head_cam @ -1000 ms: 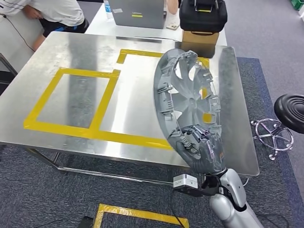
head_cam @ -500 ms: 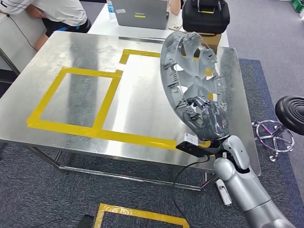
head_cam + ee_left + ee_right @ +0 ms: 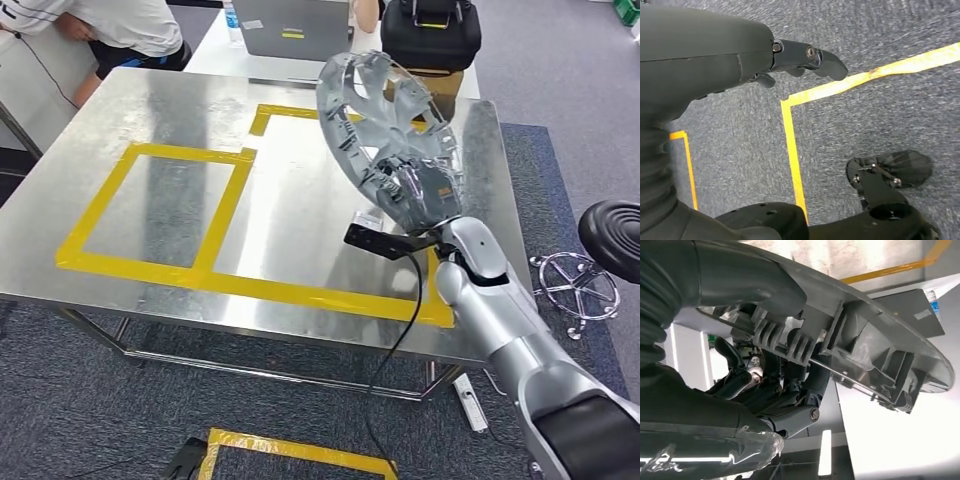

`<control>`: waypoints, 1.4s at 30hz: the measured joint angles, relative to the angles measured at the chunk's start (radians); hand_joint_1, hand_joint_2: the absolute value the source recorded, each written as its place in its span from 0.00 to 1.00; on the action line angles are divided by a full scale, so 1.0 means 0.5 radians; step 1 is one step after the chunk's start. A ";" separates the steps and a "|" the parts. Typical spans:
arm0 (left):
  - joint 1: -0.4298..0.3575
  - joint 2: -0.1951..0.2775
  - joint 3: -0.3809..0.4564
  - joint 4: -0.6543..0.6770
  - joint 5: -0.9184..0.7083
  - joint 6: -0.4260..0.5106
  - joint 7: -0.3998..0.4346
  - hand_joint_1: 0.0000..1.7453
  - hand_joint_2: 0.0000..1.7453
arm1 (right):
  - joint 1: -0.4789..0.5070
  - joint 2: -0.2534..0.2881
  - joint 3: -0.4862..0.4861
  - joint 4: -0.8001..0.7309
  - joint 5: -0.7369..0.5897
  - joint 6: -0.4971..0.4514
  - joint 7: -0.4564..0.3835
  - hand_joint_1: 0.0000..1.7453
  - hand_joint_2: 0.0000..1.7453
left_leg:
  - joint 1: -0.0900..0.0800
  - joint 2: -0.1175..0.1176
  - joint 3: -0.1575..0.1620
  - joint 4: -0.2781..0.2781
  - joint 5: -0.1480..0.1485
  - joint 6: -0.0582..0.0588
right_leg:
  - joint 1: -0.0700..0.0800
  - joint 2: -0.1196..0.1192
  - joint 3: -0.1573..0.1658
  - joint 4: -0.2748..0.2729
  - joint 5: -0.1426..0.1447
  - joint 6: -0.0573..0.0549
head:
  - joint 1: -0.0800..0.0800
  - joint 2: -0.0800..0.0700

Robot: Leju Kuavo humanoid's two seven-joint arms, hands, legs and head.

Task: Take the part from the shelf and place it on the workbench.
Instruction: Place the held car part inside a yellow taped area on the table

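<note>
Gripped wheel cover by its rim in right hand, tilted above bench; judged light, stiff plastic, awkwardly broad. Left hand hung empty, fingers apart.

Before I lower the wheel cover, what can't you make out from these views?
- Right hand, head view: its fingers are in front of the wheel cover; its hold isn't readable.
- Gap between the cover's rim and the workbench: neither head nor right wrist view settles it.
- Left hand, left wrist view: most fingers hidden behind its cover.

Black stool, laptop, black case, seated person, yellow floor tape
</note>
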 joint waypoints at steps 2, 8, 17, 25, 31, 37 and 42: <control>-0.005 -0.002 -0.009 0.000 0.000 -0.001 0.001 0.00 1.00 | -0.041 0.026 0.013 0.069 0.008 -0.001 0.003 1.00 1.00 | 0.000 0.000 0.000 0.000 0.000 0.000 | 0.000 0.000 0.000 0.000 0.000 0.000 | 0.000 0.000; -0.012 -0.003 -0.030 0.000 0.000 -0.008 0.003 0.00 1.00 | -0.133 0.078 0.063 0.204 0.078 0.024 0.006 1.00 1.00 | 0.000 0.000 0.000 0.000 0.000 0.000 | 0.000 0.001 0.000 0.000 0.000 0.000 | 0.000 0.000; -0.044 -0.026 -0.106 0.000 0.000 -0.034 0.032 0.00 1.00 | -0.234 0.348 0.293 0.374 0.324 0.148 0.081 1.00 1.00 | 0.003 0.001 0.001 -0.001 0.002 -0.004 | 0.003 0.002 -0.001 0.002 0.000 -0.004 | 0.000 0.000; -0.059 -0.037 -0.176 0.000 0.000 -0.043 0.052 0.00 1.00 | -0.241 0.615 0.489 0.438 0.390 0.232 0.098 1.00 1.00 | 0.005 0.001 0.001 -0.001 0.003 -0.005 | 0.004 0.002 -0.002 0.003 -0.002 -0.008 | 0.000 0.000; -0.057 -0.037 -0.187 0.000 0.000 -0.036 0.058 0.00 1.00 | -0.254 0.668 0.546 0.466 0.388 0.248 0.111 1.00 1.00 | 0.005 0.001 0.001 -0.001 0.003 -0.005 | 0.004 0.001 -0.001 0.002 -0.002 -0.008 | 0.000 0.000; -0.056 -0.037 -0.187 0.000 0.000 -0.032 0.054 0.00 1.00 | -0.262 0.684 0.570 0.487 0.384 0.247 0.110 1.00 1.00 | 0.005 0.001 0.002 -0.001 0.003 -0.005 | 0.004 0.001 -0.001 0.002 -0.001 -0.009 | 0.000 0.000; -0.055 -0.037 -0.186 0.000 0.000 -0.016 0.043 0.00 1.00 | -0.264 0.687 0.586 0.496 0.346 0.203 0.099 1.00 1.00 | 0.005 0.001 0.002 -0.001 0.003 -0.005 | 0.004 0.001 -0.001 0.002 -0.001 -0.009 | 0.000 0.000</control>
